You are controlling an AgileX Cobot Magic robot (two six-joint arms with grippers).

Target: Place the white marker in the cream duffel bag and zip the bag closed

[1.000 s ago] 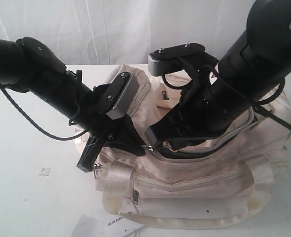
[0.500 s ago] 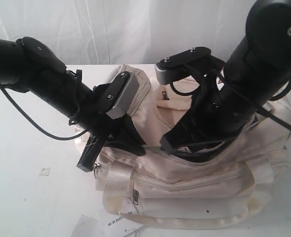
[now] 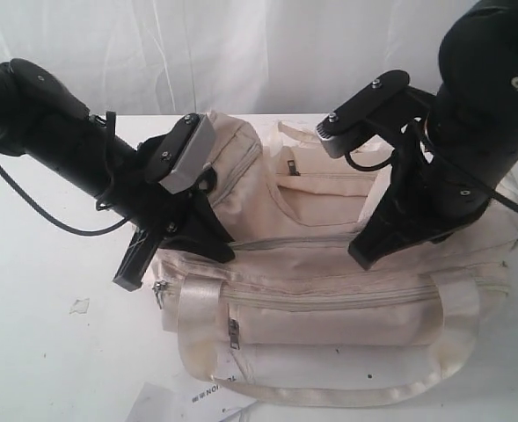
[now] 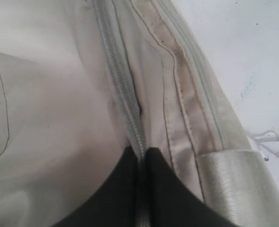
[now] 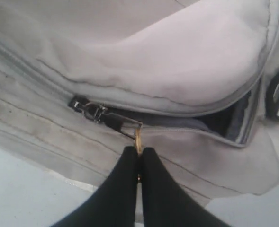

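Note:
The cream duffel bag (image 3: 329,290) lies across the white table. My left gripper (image 3: 219,251) is shut on the bag's top zipper seam (image 4: 130,109) near the bag's left end; its black fingers (image 4: 106,194) pinch the grey zipper tape. My right gripper (image 3: 364,257) is shut on the zipper pull (image 5: 138,137), a thin brownish tab trailing from the metal slider (image 5: 88,109). Past the slider a stretch of the opening (image 5: 224,124) still gapes and shows dark lining. The white marker is not visible in any view.
A shiny strap handle (image 3: 197,325) loops over the bag's front, and a front pocket zipper (image 3: 329,299) runs below the top one. White paper tags (image 3: 210,396) lie at the table's front edge. A small scrap (image 3: 80,305) lies on the table (image 3: 30,352) to the left.
My right gripper has travelled rightward along the bag's top, and the dark opening behind it has closed into a flat seam. My left arm has shifted a little left, still pinching the bag's end.

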